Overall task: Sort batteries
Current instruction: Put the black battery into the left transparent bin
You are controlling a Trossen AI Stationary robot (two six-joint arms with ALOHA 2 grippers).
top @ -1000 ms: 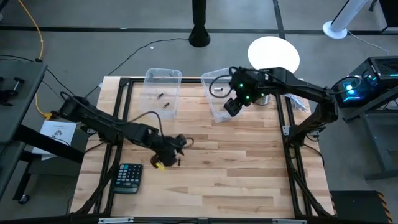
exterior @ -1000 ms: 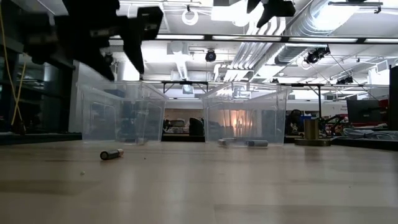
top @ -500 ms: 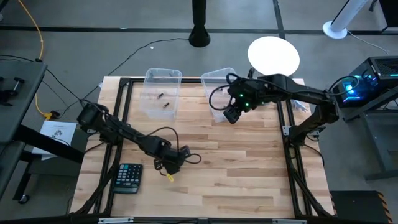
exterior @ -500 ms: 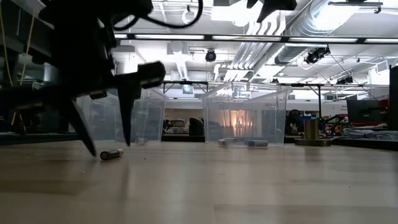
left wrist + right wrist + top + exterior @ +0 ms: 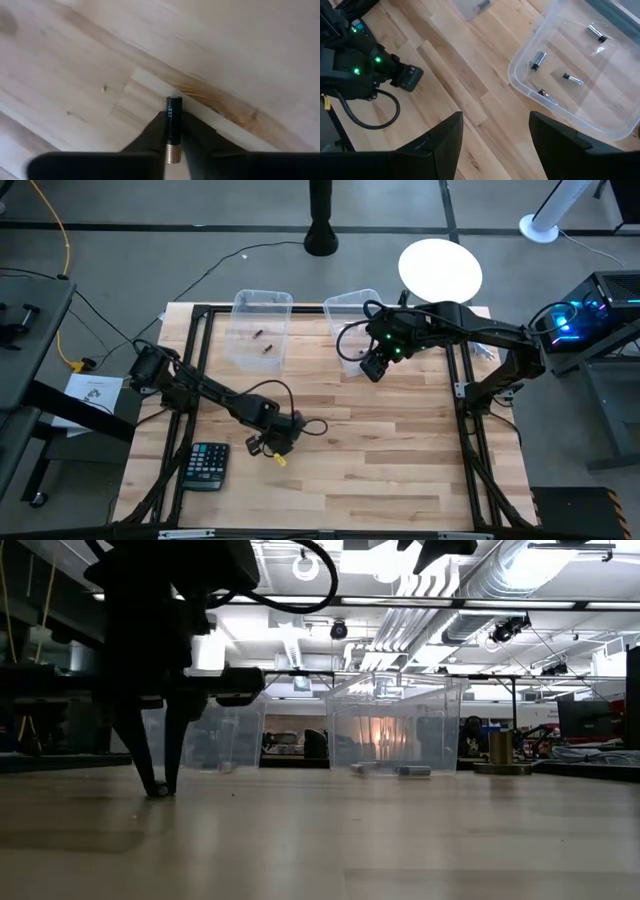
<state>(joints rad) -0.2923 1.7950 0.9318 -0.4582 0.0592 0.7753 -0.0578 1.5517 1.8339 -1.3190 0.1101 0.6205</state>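
My left gripper (image 5: 283, 442) stands with its fingertips down on the wooden table (image 5: 400, 450), right of the calculator, and is shut on one battery (image 5: 173, 117), a dark slim cylinder with a copper-coloured end. In the low view its fingers (image 5: 158, 785) hide that battery. My right gripper (image 5: 370, 366) hovers open over the near edge of the right clear bin (image 5: 345, 315), where several batteries (image 5: 538, 59) lie on the floor. Two dark batteries (image 5: 262, 340) lie in the left clear bin (image 5: 262, 305). My left gripper pinches the battery's long sides (image 5: 170, 136) between its two fingers, toward the copper-coloured end. The fingers (image 5: 151, 137) come from above, pointing down, and lie across the battery. The battery lies level at the table top, its dark end sticking out past the fingers.
A calculator (image 5: 207, 465) lies near the table's front left. A metal bell-shaped object (image 5: 500, 752) stands at the far right. A black frame (image 5: 200, 320) runs along the table's edges. Bare wood lies between the bins and the near edge.
My left gripper has gone down to the table and a little toward the near edge. It stood with open fingers on either side of the lying battery, then shut on it. The battery has stayed on the table. My right gripper has shifted slightly toward the near edge.
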